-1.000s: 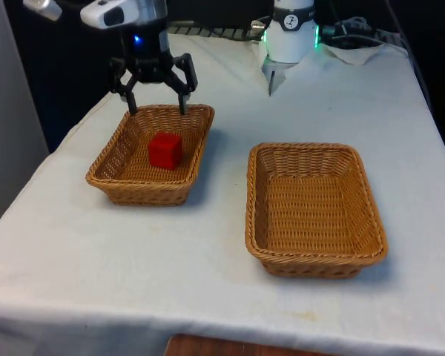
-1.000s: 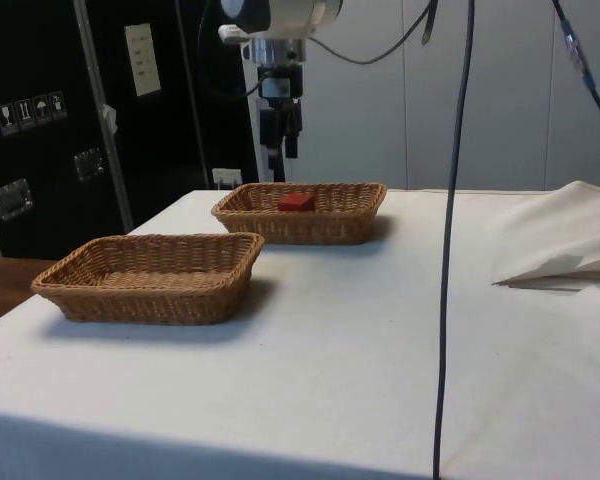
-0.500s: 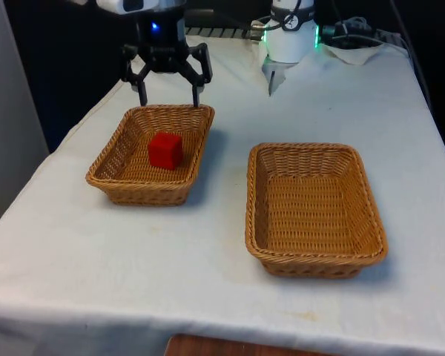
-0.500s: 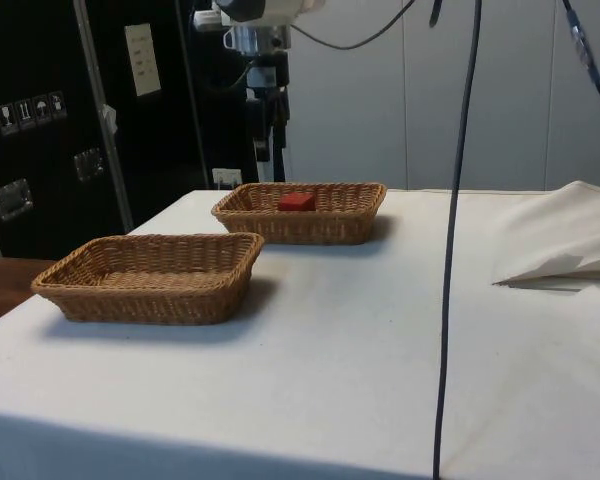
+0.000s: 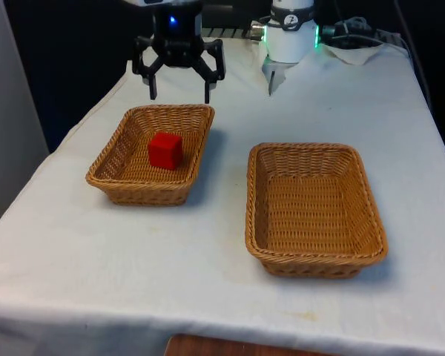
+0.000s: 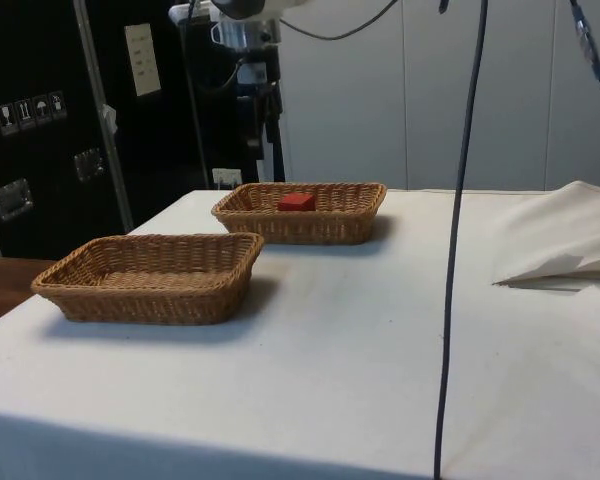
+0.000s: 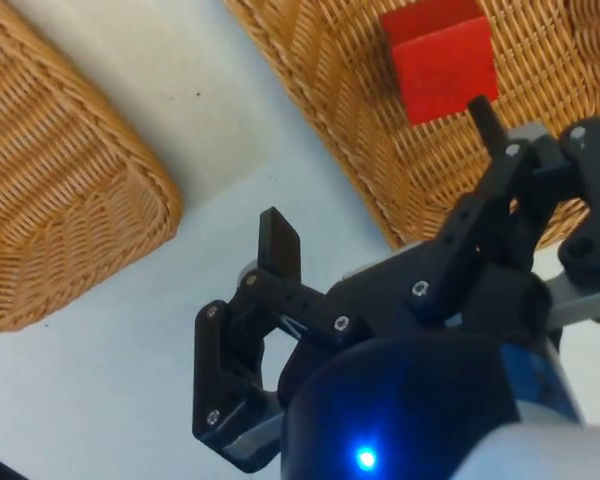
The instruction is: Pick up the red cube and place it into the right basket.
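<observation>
One red cube [image 5: 165, 150] sits unmoved; tool [image 5: 179, 95], spread empty, has apparently risen.

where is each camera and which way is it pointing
Front view: looks across the white-clothed table at two woven wicker baskets; the open black hand hangs beyond the one holding the red cube.
Side view: from the table's side, facing dark cabinets; the hand shows above the far basket.
Wrist view: looks down past the hand onto both baskets.
All three share the red cube.
</observation>
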{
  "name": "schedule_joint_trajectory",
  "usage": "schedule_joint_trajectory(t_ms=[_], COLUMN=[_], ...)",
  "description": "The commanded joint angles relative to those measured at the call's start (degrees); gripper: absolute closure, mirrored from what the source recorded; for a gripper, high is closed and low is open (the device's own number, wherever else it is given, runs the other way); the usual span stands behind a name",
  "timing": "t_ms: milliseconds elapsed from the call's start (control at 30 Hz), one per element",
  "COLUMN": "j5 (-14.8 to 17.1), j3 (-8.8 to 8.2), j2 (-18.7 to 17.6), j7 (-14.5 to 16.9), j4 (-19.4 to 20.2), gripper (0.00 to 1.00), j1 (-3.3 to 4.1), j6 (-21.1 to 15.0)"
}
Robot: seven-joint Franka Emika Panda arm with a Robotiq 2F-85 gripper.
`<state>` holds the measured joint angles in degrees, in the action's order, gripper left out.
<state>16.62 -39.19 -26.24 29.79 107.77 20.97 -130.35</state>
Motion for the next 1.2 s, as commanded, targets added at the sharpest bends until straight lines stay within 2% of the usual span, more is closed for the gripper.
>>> schedule_joint_trajectory(t_ms=[0,167,200,233,467,500,533,767,800,833,867,1033,1067,1100,1167], j5=[-1.3,-3.9,-3.3,-4.8,-7.7,-7.2,-8.0,-10.0,-9.4,-10.1,-10.1,-10.5,-9.8,-10.5,-10.7], j3=[-0.52,0.17,0.74,0.46,2.18,2.86,2.52,5.61,5.84,5.90,6.25,8.02,8.31,8.25,8.65], j2=[0.5,1.4,1.1,1.8,3.6,3.3,4.0,6.0,5.7,6.1,6.3,7.0,6.5,7.1,7.4], j7=[-1.2,-3.6,-3.0,-4.6,-7.8,-7.3,-8.2,-10.7,-10.0,-10.9,-11.0,-11.6,-11.1,-11.7,-11.7], j4=[0.7,1.2,0.6,1.4,2.2,1.5,2.3,3.7,3.0,3.7,3.8,4.4,3.6,4.5,4.8], gripper=[0.00,0.00,0.00,0.00,0.00,0.00,0.00,0.00,0.00,0.00,0.00,0.00,0.00,0.00,0.00], j1=[1.03,1.49,0.74,1.78,2.23,1.38,2.29,2.23,1.60,2.29,2.35,2.29,1.66,2.23,2.23], j6=[-1.1,-1.4,-0.3,-1.4,-1.3,-0.3,-1.3,-1.4,-0.4,-1.4,-1.4,-1.5,-0.6,-1.5,-1.6])
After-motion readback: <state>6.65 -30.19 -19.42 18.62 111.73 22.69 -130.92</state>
